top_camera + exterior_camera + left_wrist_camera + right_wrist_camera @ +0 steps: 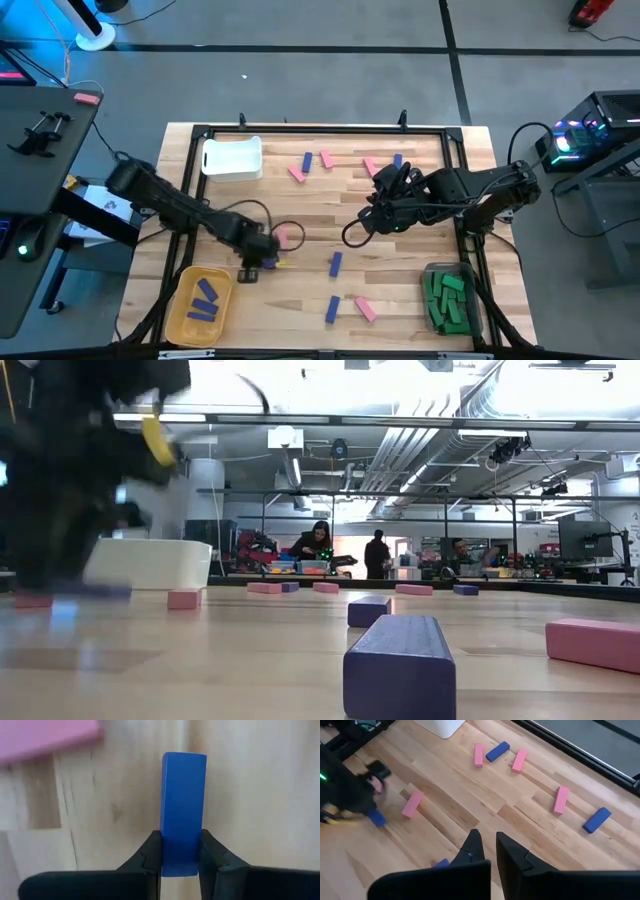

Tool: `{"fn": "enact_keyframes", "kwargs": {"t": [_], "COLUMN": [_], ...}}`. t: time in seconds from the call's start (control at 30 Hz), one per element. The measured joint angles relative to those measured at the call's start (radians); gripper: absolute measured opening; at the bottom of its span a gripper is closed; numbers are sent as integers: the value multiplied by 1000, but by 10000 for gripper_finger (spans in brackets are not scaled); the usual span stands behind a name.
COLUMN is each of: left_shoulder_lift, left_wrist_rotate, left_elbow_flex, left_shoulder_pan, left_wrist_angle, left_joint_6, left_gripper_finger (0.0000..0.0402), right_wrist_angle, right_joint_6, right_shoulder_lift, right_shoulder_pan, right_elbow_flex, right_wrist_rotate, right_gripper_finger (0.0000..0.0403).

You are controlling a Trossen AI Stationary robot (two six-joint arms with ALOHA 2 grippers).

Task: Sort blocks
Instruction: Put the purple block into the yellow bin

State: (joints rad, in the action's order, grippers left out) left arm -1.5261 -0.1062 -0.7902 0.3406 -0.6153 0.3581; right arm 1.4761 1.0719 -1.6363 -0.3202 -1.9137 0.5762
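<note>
My left gripper [262, 256] points down at the table's near left, shut on a blue block [183, 795]. A pink block [288, 237] lies just beyond it on the wood. Loose blue and pink blocks lie along the far side [326, 158] and near the front edge [333, 308]. My right gripper [489, 840] hangs high over the table's middle [385, 195], shut with nothing between its fingers. My left gripper pinches the blue block's two long sides [182, 860] between its two fingers, at the end nearest the wrist. The fingers come from above and lie across the block. Most of the block's length sticks out past them; it looks level, close over or on the wood.
A yellow bin [180, 318] with blue blocks stands at the near left, right by my left gripper. A clear bin [428, 272] of green blocks is at the near right, a white bin [232, 158] at the far left. A black frame rims the table.
</note>
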Motion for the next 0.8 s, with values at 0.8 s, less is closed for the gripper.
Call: {"fn": "enact_keyframes", "kwargs": {"t": [0.8], "left_shoulder_lift": [435], "left_wrist_rotate": [-16], "left_elbow_flex": [-7], "left_shoulder_pan": [680], "left_wrist_angle": [-193], "left_joint_6": [1000], "left_gripper_finger": [43], "right_wrist_angle": [-408], "right_joint_6": [-495], "right_shoulder_lift": [-12], "right_shoulder_pan": [190], "right_elbow_flex": [132], "right_wrist_rotate": [-326], "right_gripper_finger": [0]}}
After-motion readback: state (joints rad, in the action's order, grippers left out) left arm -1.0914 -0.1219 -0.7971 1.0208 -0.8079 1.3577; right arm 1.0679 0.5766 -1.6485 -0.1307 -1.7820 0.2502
